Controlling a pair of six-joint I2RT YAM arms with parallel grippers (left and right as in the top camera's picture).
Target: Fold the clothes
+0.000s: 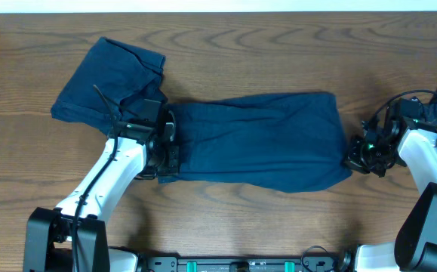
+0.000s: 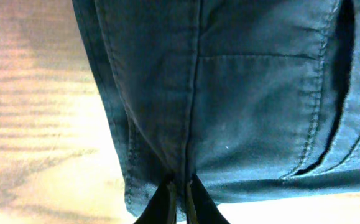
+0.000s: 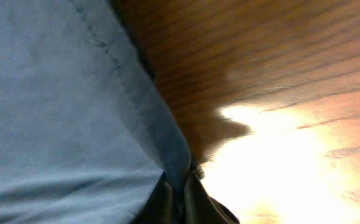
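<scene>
A brown wood-grain table (image 1: 278, 45) fills the overhead view, with a pale strip along its far edge. The navy shorts (image 1: 263, 140) lie near the middle. Their long axis runs from left to right across the picture, and the cloth is spread fairly flat, with soft wrinkles and a slightly sagging lower edge. The left gripper (image 1: 170, 143) sits at the left end of the shorts and the right gripper (image 1: 352, 160) at the right end, so the cloth spans between them. Up and to the left of the shorts lies a bunched heap of the same navy cloth (image 1: 101, 87). Whether it is part of the same garment cannot be told.

In the left wrist view the shorts cover most of the frame. The cloth is a matte woven fabric with a straight stitched seam (image 2: 195, 93) running towards the camera and curved double stitching to the right of it. Two dark fingers (image 2: 161, 210) at the bottom are pressed together on the fabric's edge, just where the seam ends. Bare wood shows to the left of the shorts.

In the right wrist view the shorts look paler blue and blurred, with a stitched hem (image 3: 114, 59) slanting down the frame. The fingers (image 3: 207, 210) are pinched together on the hem's lower end. To the right of the shorts the wood carries a bright glare.
</scene>
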